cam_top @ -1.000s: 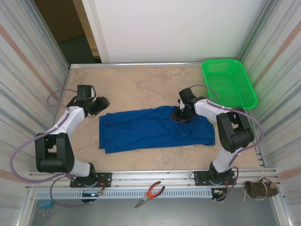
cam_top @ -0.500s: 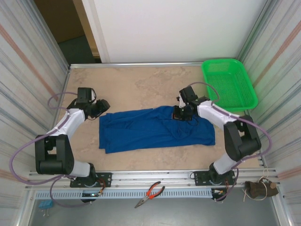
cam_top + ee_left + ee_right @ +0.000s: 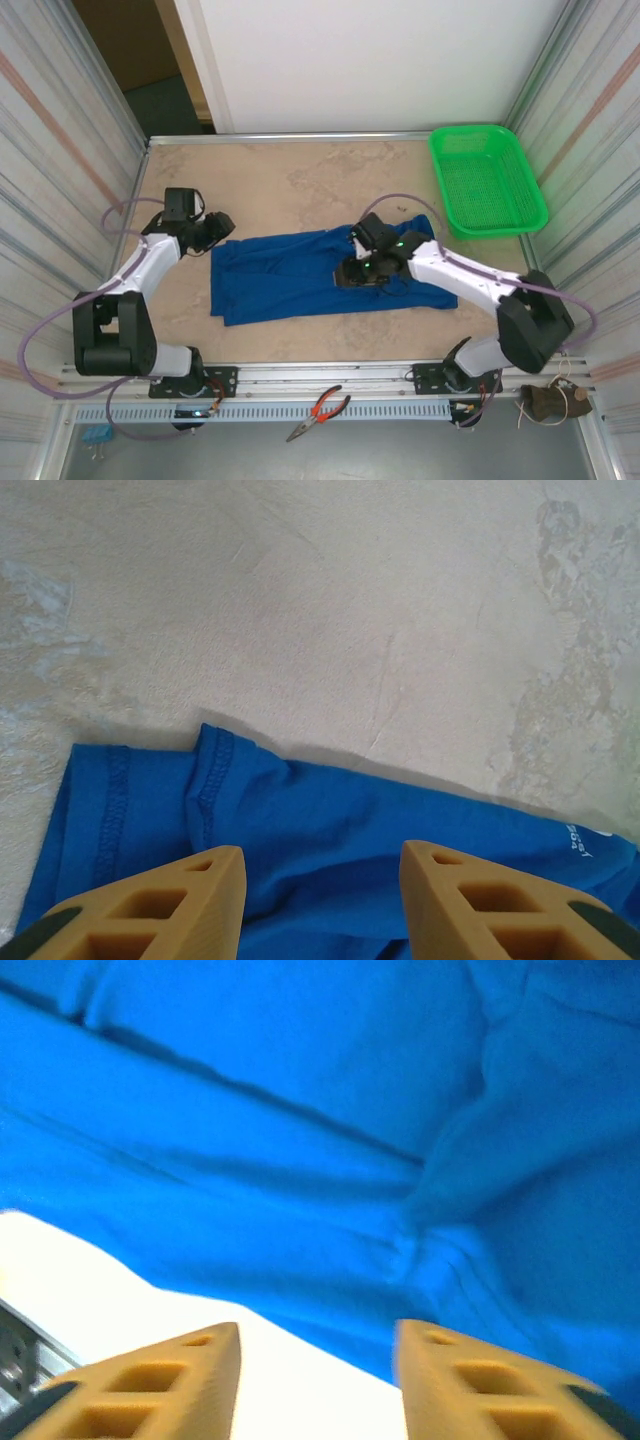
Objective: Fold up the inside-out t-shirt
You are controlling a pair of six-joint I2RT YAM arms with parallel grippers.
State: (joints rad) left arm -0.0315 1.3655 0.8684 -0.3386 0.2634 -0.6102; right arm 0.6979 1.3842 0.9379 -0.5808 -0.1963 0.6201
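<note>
The inside-out t-shirt (image 3: 280,280) lies as a long royal-blue strip across the middle of the table. My left gripper (image 3: 218,230) hovers at the shirt's far left corner. In the left wrist view it (image 3: 320,905) is open, with a stitched hem and flat blue cloth (image 3: 330,830) under the gap, nothing pinched. My right gripper (image 3: 348,272) sits low over the shirt's middle. In the right wrist view it (image 3: 318,1385) is open above the shirt's wrinkled near edge (image 3: 330,1210), with bare table between the fingertips.
A green mesh basket (image 3: 487,178) stands at the far right corner. Red-handled pliers (image 3: 318,410) lie past the metal rail (image 3: 330,375) at the near edge. Corrugated walls close in both sides. Bare tabletop (image 3: 300,180) stretches behind the shirt.
My right gripper has swung from the shirt's far edge, right of centre, leftward and nearer over its middle, and its jaws have opened. The left gripper has hardly moved.
</note>
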